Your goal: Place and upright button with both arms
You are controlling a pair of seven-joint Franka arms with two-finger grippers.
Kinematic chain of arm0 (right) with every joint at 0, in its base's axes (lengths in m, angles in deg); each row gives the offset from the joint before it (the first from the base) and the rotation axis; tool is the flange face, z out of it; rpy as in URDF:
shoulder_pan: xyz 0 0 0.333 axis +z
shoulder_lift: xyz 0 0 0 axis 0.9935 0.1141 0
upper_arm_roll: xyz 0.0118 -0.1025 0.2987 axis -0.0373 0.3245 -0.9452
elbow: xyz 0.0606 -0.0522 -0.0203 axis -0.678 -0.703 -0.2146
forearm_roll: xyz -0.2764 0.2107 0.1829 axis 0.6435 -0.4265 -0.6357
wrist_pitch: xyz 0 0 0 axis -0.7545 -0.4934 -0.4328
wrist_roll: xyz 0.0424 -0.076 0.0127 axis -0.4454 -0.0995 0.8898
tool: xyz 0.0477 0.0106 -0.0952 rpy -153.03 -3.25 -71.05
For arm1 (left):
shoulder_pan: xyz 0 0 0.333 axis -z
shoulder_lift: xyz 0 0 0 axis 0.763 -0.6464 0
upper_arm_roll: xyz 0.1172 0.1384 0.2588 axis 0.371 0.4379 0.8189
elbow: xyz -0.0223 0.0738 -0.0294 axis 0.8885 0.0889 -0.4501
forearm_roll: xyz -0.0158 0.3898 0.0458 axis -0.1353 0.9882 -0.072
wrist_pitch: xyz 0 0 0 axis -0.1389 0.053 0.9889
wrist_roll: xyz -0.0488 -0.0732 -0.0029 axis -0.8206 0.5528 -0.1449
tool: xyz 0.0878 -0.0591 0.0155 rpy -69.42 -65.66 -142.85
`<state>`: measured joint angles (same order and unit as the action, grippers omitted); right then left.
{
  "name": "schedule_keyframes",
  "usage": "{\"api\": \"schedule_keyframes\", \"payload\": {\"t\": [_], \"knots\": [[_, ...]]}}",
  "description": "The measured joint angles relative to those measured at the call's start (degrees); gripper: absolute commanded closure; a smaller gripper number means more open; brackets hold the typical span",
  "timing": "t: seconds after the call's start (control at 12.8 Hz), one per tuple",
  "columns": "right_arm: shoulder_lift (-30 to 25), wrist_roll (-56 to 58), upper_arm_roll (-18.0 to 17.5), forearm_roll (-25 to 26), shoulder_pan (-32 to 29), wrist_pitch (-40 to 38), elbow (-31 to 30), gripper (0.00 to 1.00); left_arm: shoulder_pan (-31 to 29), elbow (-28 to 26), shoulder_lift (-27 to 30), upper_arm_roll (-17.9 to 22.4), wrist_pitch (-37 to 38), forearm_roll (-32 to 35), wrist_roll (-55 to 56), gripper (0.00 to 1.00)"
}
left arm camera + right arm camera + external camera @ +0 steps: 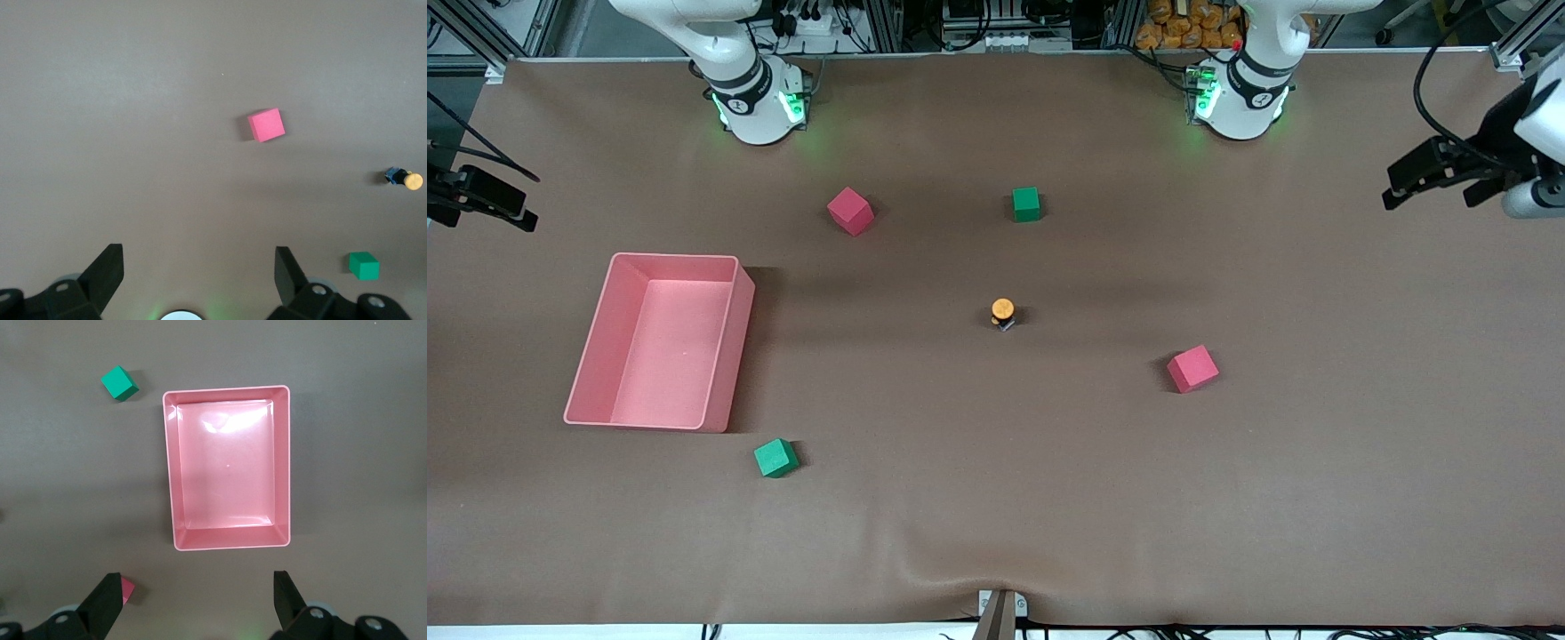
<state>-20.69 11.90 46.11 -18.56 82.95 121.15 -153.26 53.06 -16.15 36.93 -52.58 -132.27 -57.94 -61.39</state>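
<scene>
The button [1002, 313], with an orange round cap on a small black body, stands near the middle of the table with its cap facing up. It also shows in the left wrist view [404, 178]. Both grippers show at the side edges of the front view; both arms rise from their green-lit bases out of the top of the picture. My left gripper [199, 267] is open and empty, high over the table by its base. My right gripper [198, 590] is open and empty, high over the table between its base and the pink bin [283, 467].
The pink bin [729, 356] sits toward the right arm's end. Pink cubes [850, 211] [1192, 368] and green cubes [1025, 204] [775, 458] lie scattered around the button. Black equipment [1440, 169] [480, 200] juts in at both table ends.
</scene>
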Motion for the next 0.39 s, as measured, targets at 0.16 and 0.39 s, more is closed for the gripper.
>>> {"api": "schedule_keyframes", "payload": {"t": [0.16,0.39], "knots": [[0.0,0.0,0.0,0.0,0.0,0.0,0.0,0.0,-0.16,0.0,-0.01,0.25,-0.05,0.36,-2.89,0.0],[0.0,0.0,0.0,0.0,0.0,-0.01,0.0,0.0,-0.15,0.0,-0.02,0.26,-0.05,0.38,-2.91,0.0]]}}
